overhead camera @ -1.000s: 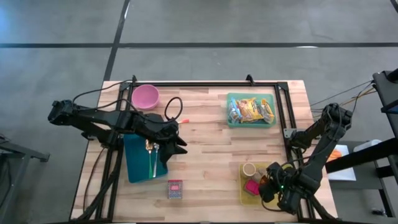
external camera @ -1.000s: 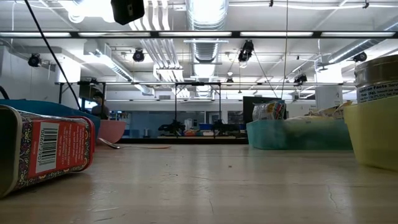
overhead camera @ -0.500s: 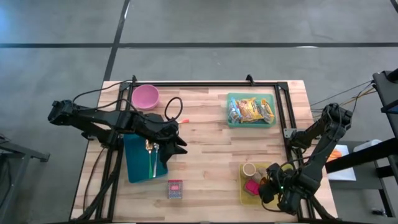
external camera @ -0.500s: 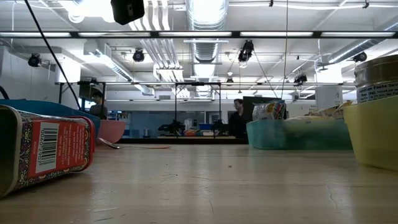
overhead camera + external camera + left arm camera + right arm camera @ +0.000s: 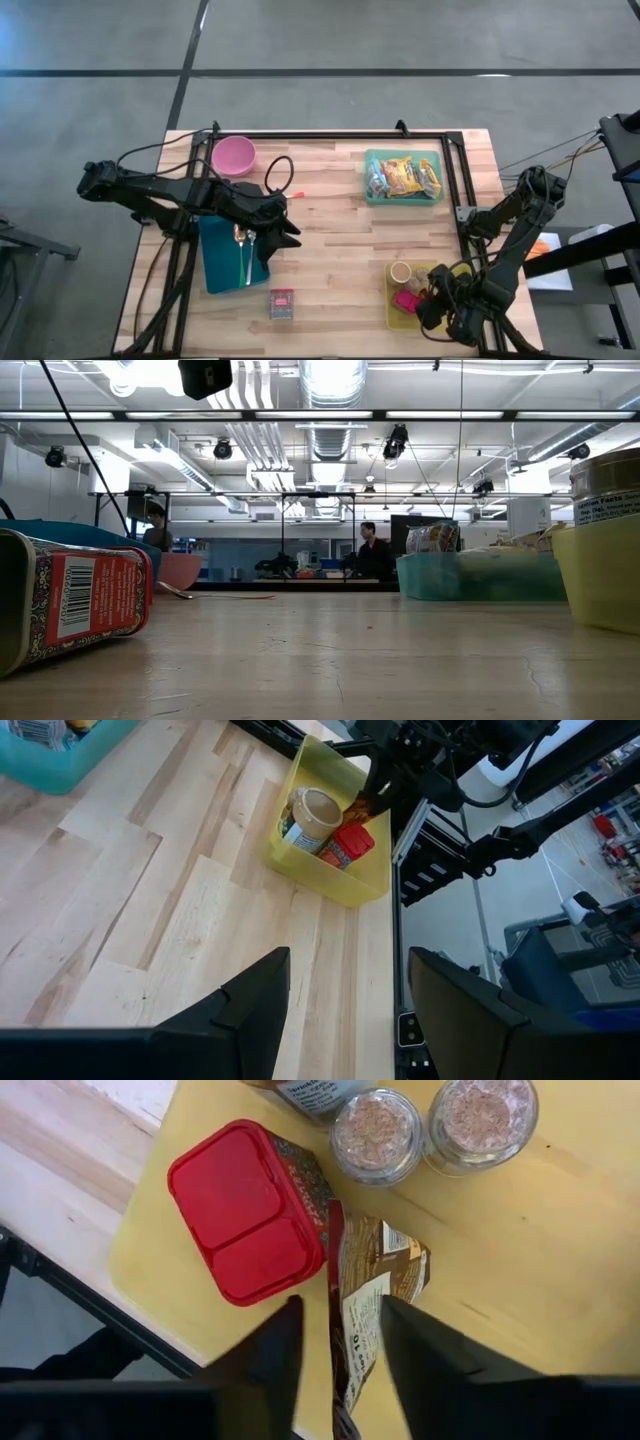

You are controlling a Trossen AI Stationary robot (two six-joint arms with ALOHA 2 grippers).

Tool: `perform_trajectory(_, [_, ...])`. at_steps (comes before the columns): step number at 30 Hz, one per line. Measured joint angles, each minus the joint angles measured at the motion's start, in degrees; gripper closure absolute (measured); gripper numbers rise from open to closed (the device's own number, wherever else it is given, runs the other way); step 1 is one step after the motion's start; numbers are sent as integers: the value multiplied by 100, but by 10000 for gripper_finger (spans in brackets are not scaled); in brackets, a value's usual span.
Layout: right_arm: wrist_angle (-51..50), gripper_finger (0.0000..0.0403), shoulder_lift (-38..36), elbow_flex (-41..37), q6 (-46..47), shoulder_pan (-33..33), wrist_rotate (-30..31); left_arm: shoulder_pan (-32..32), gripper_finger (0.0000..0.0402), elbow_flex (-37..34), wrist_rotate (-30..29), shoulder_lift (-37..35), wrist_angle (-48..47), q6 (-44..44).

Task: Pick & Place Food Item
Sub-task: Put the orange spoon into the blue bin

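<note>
1. The right gripper point(image 5: 335, 1342) hangs over the yellow bin point(image 5: 394, 312), fingers slightly apart around a brown packet point(image 5: 372, 1305) standing inside.
2. The left gripper point(image 5: 345, 982) waits open above the desk point(image 5: 340, 260).
3. Placing looks nearly done; only drawing the hand away remains.

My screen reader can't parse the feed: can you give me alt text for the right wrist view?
The right hand, fingers slightly parted, hangs over a brown packet standing in the yellow bin. Beside the packet sits a red-lidded container, with two clear jars of granules just past it.
</note>
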Motion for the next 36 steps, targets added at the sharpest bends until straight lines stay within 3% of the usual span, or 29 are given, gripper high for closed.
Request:
perform_trajectory(6, [156, 197, -6, 4, 10, 0, -4, 0, 192, 0, 0, 0, -2, 0])
perform_trajectory(12, [99, 152, -52, 185, -8, 0, -265, 0, 192, 0, 2, 0, -8, -13])
perform_trajectory(22, [-1690, 147, -39, 1470, -226, 0, -285, 159, 192, 0, 17, 0, -107, -174])
perform_trajectory(29, [-2663, 147, -44, 2099, -353, 2, -199, 991, 192, 2, -4, 83, -1122, -174])
perform_trajectory(36, [-2811, 147, -44, 2005, -434, 2, 87, 1843, 192, 24, -173, 371, -1672, 712])
